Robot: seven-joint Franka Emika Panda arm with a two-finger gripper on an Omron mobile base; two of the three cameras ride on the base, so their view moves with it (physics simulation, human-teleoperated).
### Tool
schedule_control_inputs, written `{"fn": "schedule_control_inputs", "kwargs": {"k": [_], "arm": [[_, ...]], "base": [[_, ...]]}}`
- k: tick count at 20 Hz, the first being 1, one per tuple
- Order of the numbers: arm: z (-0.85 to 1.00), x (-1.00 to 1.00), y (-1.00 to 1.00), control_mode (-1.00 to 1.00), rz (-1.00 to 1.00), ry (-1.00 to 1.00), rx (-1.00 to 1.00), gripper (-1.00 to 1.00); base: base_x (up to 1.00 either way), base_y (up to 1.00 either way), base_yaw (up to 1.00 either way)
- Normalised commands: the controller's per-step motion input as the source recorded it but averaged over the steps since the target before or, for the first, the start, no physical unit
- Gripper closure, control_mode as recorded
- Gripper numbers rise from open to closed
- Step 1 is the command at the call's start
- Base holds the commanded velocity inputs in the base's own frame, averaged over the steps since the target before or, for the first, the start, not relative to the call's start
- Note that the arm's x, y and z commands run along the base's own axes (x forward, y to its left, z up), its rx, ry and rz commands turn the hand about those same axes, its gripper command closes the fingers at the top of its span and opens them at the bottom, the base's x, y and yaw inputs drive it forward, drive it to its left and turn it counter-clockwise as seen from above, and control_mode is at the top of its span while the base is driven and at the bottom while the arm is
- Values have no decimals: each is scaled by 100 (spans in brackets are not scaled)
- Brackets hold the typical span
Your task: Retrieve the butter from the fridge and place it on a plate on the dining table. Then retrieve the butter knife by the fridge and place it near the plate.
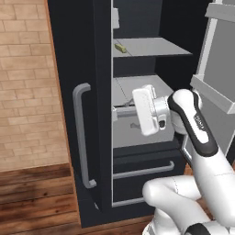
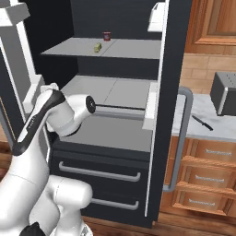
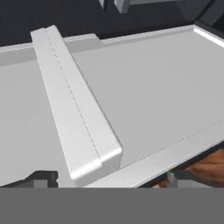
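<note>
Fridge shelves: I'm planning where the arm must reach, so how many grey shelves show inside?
2. The upper shelf carries the butter and a red-lidded jar; the lower shelf lies level with the arm. More may be hidden above.

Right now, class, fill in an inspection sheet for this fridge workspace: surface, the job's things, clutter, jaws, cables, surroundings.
Surface: grey shelves inside the fridge, door swung open.
Job's things: the butter lies on the upper shelf, untouched; the butter knife lies on the marble counter right of the fridge. Plate and dining table: nothing seen.
Clutter: a small red-lidded jar behind the butter; a dark box-shaped appliance on the counter.
Jaws: the gripper faces the inner side of the open left door, open, holding nothing.
Cables: nothing seen.
Surroundings: brick wall, wooden floor, wooden drawers under the counter.
</note>
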Motion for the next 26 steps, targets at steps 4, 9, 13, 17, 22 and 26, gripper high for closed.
{"fn": "schedule_control_inputs", "kwargs": {"k": [4,9,13,17,22,26], "arm": [[0,22,37,-100,0,0,0,-100],[0,8,35,-100,0,0,0,-100],[0,3,27,-100,0,0,0,-100],[0,0,34,-100,0,0,0,-100],[0,0,45,-100,0,0,0,-100],[0,0,59,-100,0,0,0,-100]], "base": [[0,0,0],[0,0,0],[0,0,0],[0,0,0],[0,0,0],[0,0,0]]}}
